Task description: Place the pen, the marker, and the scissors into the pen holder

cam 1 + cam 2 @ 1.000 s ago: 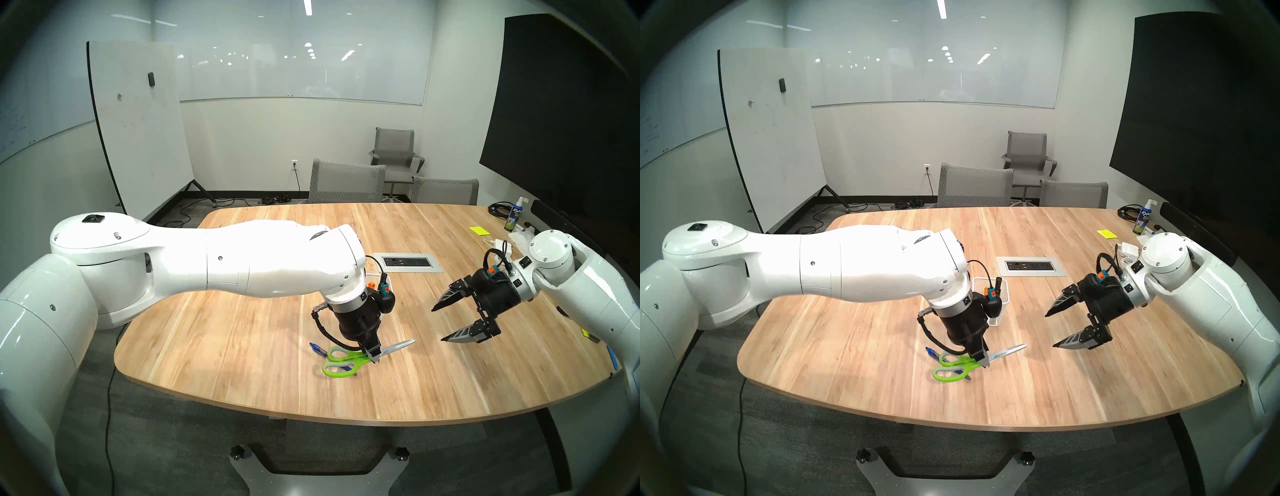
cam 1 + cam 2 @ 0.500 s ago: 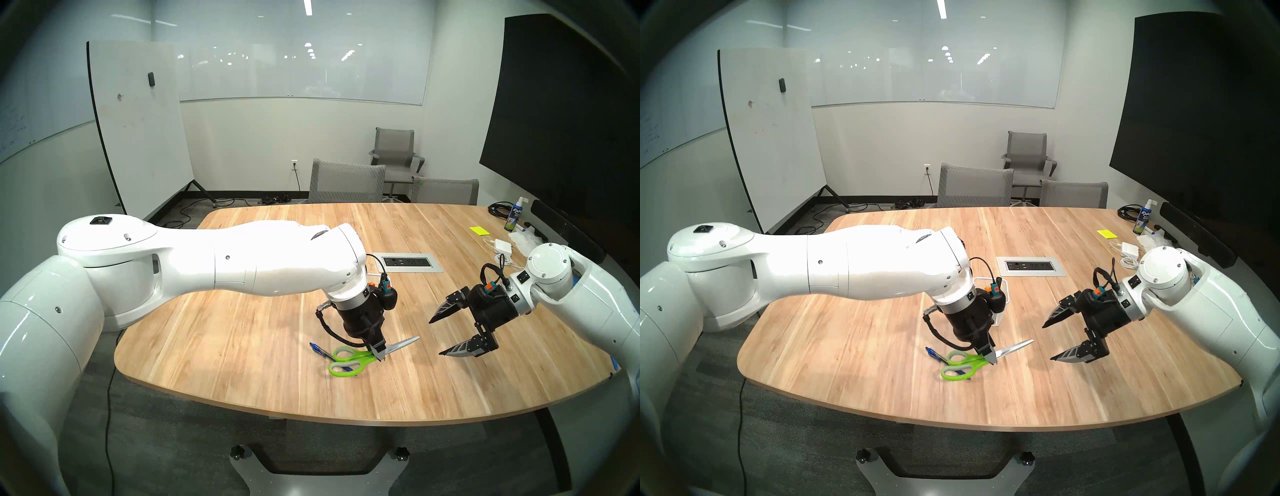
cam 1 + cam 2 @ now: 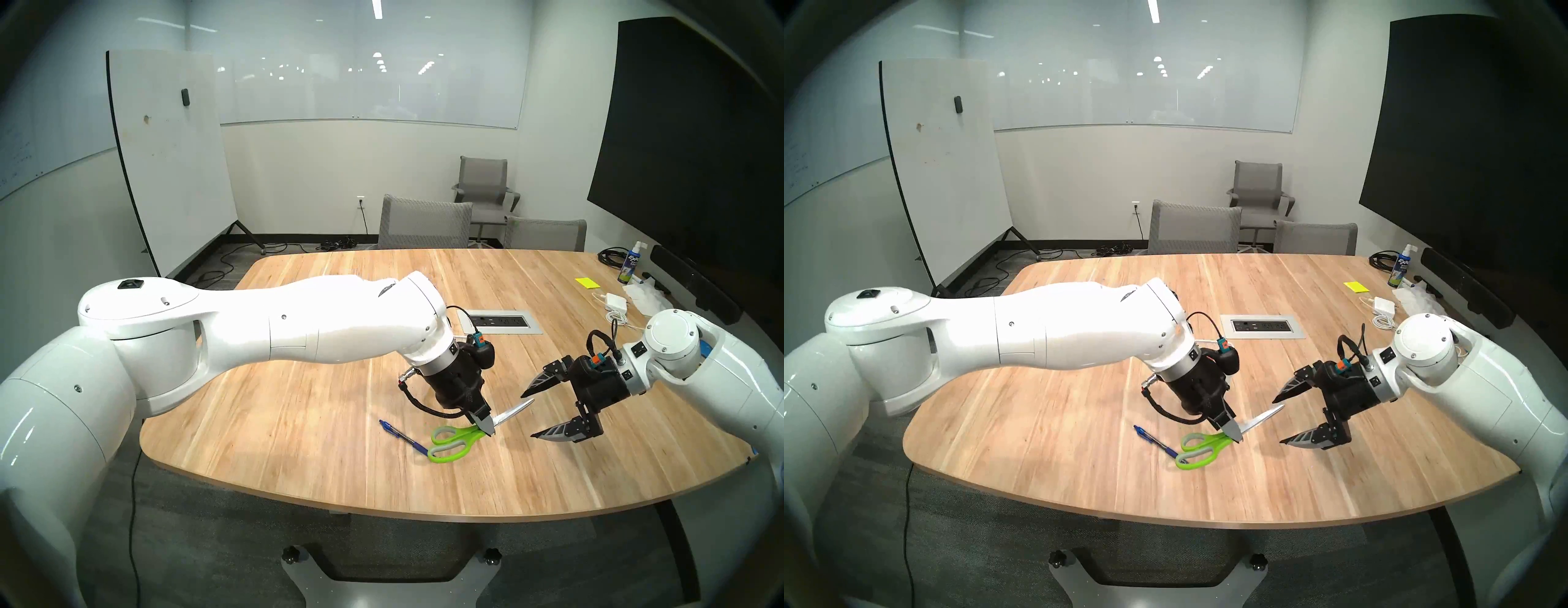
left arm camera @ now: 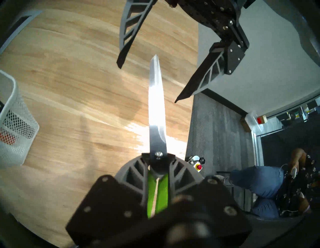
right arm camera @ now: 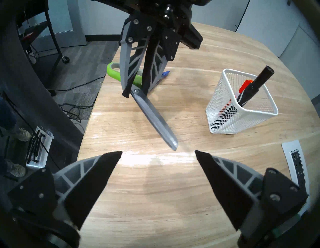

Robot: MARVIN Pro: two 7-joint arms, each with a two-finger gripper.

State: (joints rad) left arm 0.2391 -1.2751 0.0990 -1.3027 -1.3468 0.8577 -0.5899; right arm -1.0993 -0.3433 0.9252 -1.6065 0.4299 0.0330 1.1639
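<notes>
Scissors (image 4: 156, 110) shiny metal blades; table (image 3: 297, 407) smooth wood; pen holder (image 5: 242, 110) wire mesh.

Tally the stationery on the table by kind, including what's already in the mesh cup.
Scissors: 1, in the left claw
Pen: 1, on the table
Black marker: 1, in the pen holder
Orange-capped marker: 1, in the pen holder
Total: 4

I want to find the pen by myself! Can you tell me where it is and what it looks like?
Look at the near edge of the wooden table, just left of the green-handled scissors that the left gripper holds. The pen lies flat there. It is thin and blue, much slimmer than the scissors.
</notes>
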